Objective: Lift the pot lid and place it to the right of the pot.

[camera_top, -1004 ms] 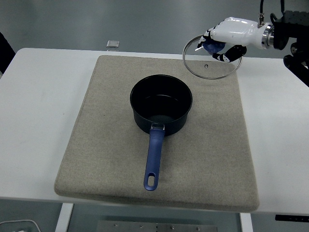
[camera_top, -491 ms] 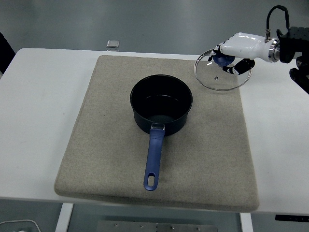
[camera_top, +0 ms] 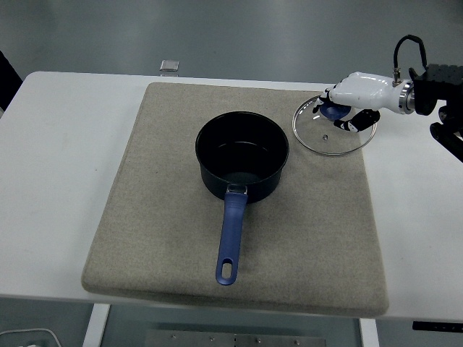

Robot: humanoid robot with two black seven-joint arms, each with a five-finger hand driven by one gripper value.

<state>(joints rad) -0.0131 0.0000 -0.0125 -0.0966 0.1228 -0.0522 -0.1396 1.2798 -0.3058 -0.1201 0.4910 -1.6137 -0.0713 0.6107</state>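
Glass lid (camera_top: 334, 130) right of open pot (camera_top: 241, 156)

The pot lid (camera_top: 334, 131) is seen to be clear glass ringed by a thin bright metal rim, with a blue knob. The pot (camera_top: 241, 155) is finished in dark, slightly glossy enamel, its blue handle smooth. The mat (camera_top: 145, 217) is a rough, matt beige cloth. The worktop (camera_top: 58, 181) is smooth matt white. The right robot hand (camera_top: 347, 108) is cased in glossy white plastic with black fingers.
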